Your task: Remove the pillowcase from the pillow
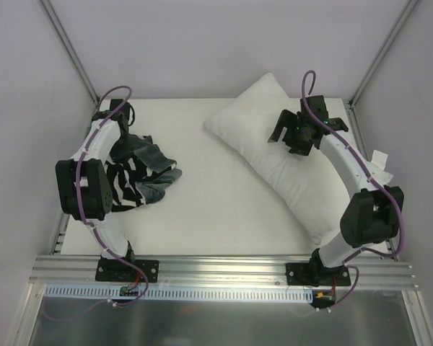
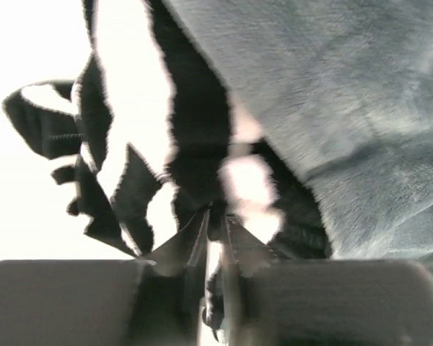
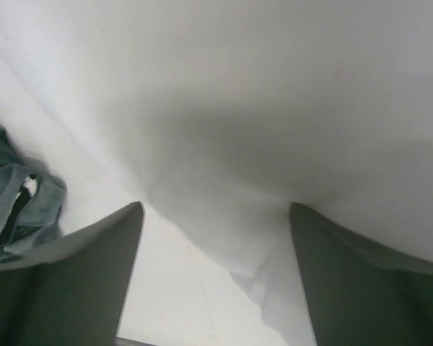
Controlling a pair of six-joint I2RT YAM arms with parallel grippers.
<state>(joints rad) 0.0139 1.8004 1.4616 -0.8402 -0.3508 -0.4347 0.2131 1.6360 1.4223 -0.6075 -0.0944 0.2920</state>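
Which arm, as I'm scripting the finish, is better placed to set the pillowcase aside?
Left, probably. Its claw is shut on the pillowcase, which lies apart from the pillow. The right claw stands open over the pillow, holding nothing.

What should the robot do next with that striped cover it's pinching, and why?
Probably let go: the left gripper should open and drop the pillowcase. Its jaws are shut on a fold of the cover, which already lies in a heap apart from the bare white pillow, so the job looks done. The right gripper is open above the pillow, holding nothing.
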